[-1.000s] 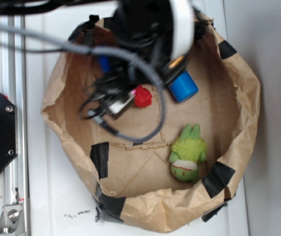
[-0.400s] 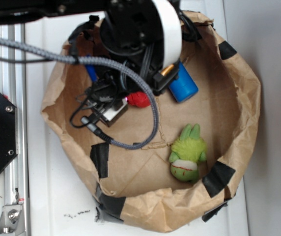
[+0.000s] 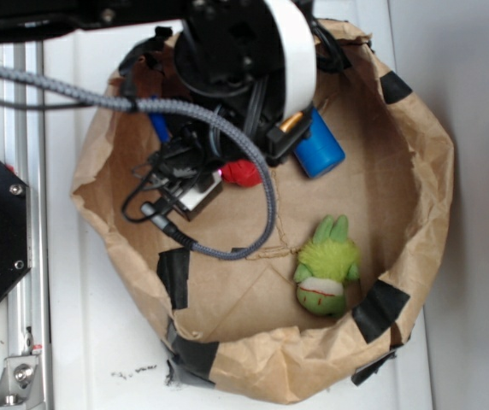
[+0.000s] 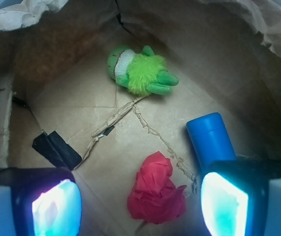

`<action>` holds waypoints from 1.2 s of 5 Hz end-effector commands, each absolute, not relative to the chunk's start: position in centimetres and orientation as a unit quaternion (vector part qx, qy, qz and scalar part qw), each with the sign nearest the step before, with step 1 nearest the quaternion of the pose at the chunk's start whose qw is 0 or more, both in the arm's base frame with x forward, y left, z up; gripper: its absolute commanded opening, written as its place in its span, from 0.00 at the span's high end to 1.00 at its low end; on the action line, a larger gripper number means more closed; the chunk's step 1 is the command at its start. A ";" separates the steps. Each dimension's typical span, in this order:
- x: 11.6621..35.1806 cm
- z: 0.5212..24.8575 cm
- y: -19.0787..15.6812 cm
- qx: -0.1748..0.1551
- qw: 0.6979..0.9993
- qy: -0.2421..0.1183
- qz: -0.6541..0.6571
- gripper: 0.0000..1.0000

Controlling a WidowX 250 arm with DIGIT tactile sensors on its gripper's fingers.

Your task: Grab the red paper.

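The red paper [image 4: 155, 191] is a crumpled wad lying on the brown floor of the paper-lined box, and it peeks out from under the arm in the exterior view [image 3: 243, 173]. My gripper [image 4: 140, 209] is open, with the wad sitting between its two glowing fingers [image 4: 57, 209] and not touched by either. In the exterior view the gripper itself is hidden under the arm's black body.
A blue plastic bottle [image 4: 210, 140] lies right beside the right finger, also seen as the blue bottle [image 3: 319, 151]. A green plush toy [image 3: 325, 265] lies further off. Crumpled brown paper walls [image 3: 415, 213] ring the box. Black tape [image 4: 57, 149] marks the floor.
Compared with a second ago the arm has shifted only slightly over the red paper, covering more of it. Nothing differs between the frame 0.4 s ago and now.
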State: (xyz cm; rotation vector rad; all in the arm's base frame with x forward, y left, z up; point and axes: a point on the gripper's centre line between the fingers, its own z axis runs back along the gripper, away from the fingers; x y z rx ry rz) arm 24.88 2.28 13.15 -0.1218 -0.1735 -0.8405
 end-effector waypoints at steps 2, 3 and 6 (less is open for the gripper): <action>25.4 11.7 0.8 -0.029 0.911 -0.092 -0.402 0.00; 26.6 10.3 -0.1 -0.017 0.905 -0.094 -0.414 0.00; 28.4 7.4 -0.5 -0.004 0.902 -0.079 -0.423 0.00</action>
